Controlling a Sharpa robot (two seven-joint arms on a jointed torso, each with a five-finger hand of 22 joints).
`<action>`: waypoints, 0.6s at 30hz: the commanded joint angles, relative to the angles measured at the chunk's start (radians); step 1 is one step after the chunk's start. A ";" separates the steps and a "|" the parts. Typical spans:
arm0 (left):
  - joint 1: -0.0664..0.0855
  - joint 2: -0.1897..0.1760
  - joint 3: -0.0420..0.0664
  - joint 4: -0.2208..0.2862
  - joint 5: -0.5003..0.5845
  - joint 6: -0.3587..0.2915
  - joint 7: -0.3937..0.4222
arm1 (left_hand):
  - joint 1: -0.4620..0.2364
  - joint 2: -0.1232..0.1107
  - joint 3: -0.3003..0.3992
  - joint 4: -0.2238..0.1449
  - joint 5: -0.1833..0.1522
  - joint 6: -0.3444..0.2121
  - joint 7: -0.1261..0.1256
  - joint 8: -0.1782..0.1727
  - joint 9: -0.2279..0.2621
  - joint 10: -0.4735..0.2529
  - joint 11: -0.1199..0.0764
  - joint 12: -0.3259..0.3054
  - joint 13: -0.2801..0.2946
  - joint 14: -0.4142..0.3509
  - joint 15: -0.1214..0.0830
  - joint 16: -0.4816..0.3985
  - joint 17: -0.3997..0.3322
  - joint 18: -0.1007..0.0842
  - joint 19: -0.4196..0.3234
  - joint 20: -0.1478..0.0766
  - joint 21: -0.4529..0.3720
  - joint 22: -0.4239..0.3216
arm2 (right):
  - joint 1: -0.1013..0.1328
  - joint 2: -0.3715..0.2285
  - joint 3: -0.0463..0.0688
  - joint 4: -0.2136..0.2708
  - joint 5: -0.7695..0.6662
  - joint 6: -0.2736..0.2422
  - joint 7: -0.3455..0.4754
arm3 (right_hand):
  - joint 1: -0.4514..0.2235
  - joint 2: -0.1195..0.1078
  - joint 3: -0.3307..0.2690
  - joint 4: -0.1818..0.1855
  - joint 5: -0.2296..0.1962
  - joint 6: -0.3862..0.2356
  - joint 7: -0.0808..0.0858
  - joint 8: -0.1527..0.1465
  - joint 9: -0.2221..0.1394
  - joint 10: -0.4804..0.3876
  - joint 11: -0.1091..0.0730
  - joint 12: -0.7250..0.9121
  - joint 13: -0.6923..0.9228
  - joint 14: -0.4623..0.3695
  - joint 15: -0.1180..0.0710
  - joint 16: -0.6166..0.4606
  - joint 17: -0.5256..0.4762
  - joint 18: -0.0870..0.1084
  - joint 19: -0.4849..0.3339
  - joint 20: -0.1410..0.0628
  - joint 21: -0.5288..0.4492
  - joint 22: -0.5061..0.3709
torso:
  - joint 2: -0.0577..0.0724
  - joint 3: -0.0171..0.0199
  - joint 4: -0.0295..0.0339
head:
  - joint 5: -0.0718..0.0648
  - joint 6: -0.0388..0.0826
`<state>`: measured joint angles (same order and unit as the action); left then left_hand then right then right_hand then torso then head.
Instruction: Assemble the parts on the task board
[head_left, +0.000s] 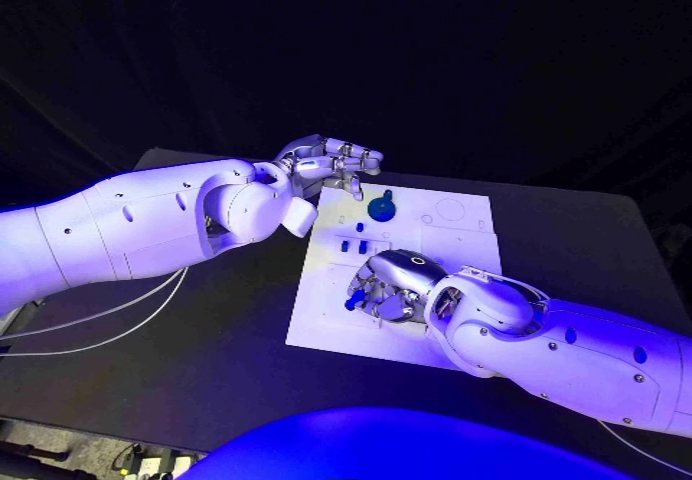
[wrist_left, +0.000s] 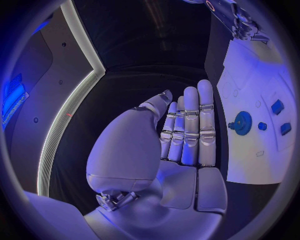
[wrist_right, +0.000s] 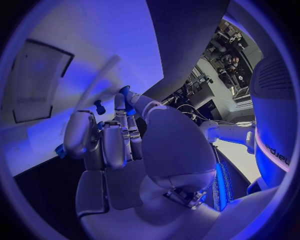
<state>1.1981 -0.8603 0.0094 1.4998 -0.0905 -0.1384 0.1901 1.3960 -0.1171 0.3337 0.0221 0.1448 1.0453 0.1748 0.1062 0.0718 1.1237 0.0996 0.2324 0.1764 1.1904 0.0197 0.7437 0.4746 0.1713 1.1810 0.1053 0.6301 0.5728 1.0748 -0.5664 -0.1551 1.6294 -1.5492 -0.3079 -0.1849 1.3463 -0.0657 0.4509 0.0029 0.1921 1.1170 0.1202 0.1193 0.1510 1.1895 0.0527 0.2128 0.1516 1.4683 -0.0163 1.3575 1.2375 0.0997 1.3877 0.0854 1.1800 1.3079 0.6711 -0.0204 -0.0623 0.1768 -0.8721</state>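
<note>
The white task board (head_left: 325, 320) lies in the middle of the black table. A round blue gear (head_left: 381, 209) stands near its far edge, also visible as the gear (wrist_left: 242, 122) in the left wrist view. Small blue parts (head_left: 361, 244) sit in the board's middle. My right hand (head_left: 389, 285) is low over the board with its fingers curled. Its thumb and a finger seem to pinch a small blue part (wrist_right: 125, 93), seen by the fingertips as the blue part (head_left: 355, 297). My left hand (head_left: 332, 162) hovers above the board's far left corner, fingers straight and holding nothing.
A dark recess (wrist_right: 37, 82) is cut into the board beside my right hand, and a small blue peg (wrist_right: 99, 106) stands close to its fingers. Two blue blocks (wrist_left: 280, 116) lie nearer to me than the gear. White cables (head_left: 116, 315) run over the table at the left.
</note>
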 joint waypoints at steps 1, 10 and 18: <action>0.001 0.001 0.000 0.002 -0.002 0.020 0.004 | 0.000 0.005 -0.005 -0.003 -0.001 -0.008 -0.001 0.002 0.001 -0.007 0.000 0.006 -0.001 -0.006 0.001 -0.004 0.000 0.011 -0.009 -0.002 -0.003 0.000 | -0.001 0.003 -0.001 -0.001 -0.032 0.035 -0.030 | 0.000 -0.006 -0.004 -0.006 -0.001 0.005 0.002 0.017 0.040 -0.005 0.005 -0.006 0.002 0.041 -0.003 -0.001 -0.003 -0.017 -0.007 0.000 -0.008 0.076 | 0.000 0.0005 0.0001 | -0.003 -0.001; 0.001 0.001 0.000 0.002 -0.002 0.021 0.004 | 0.000 0.005 -0.005 -0.003 -0.001 -0.008 -0.001 0.002 0.001 -0.007 0.000 0.006 -0.001 -0.006 0.001 -0.004 0.000 0.011 -0.009 -0.002 -0.003 0.000 | -0.001 0.018 -0.002 -0.001 -0.028 0.067 -0.018 | -0.022 -0.023 -0.026 -0.001 0.011 -0.021 0.010 0.003 0.041 -0.018 0.012 -0.014 0.005 0.038 0.003 -0.007 -0.013 -0.014 -0.015 0.005 -0.024 0.071 | 0.000 0.0002 -0.0004 | -0.005 0.000; 0.001 0.000 0.000 0.001 -0.002 0.022 0.002 | 0.000 0.006 -0.005 -0.003 -0.001 -0.008 -0.001 0.002 0.001 -0.008 0.000 0.007 -0.001 -0.008 0.001 -0.005 0.000 0.011 -0.010 -0.001 -0.004 0.000 | -0.001 0.020 -0.003 -0.005 -0.019 0.064 -0.014 | -0.036 -0.035 -0.040 0.005 0.015 -0.097 0.016 -0.048 0.025 -0.014 0.013 -0.010 0.015 0.038 0.004 -0.005 -0.012 -0.014 -0.013 0.009 -0.025 0.075 | 0.000 -0.0001 -0.0009 | -0.006 0.000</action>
<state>1.1981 -0.8606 0.0092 1.4998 -0.0907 -0.1350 0.1886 1.3961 -0.1171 0.3337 0.0221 0.1448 1.0453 0.1748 0.1062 0.0718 1.1237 0.0996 0.2324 0.1764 1.1904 0.0197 0.7437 0.4746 0.1713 1.1774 0.1017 0.6301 0.5727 1.0747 -0.5471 -0.1578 1.6254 -1.5643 -0.2678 -0.1999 1.3135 -0.0980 0.4162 0.0096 0.2072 1.0263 0.1357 0.0761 0.1782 1.1755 0.0664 0.2026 0.1654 1.4682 -0.0163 1.3536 1.2253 0.0998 1.3785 0.0946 1.1586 1.3077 0.6709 -0.0204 -0.0629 0.1708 -0.8723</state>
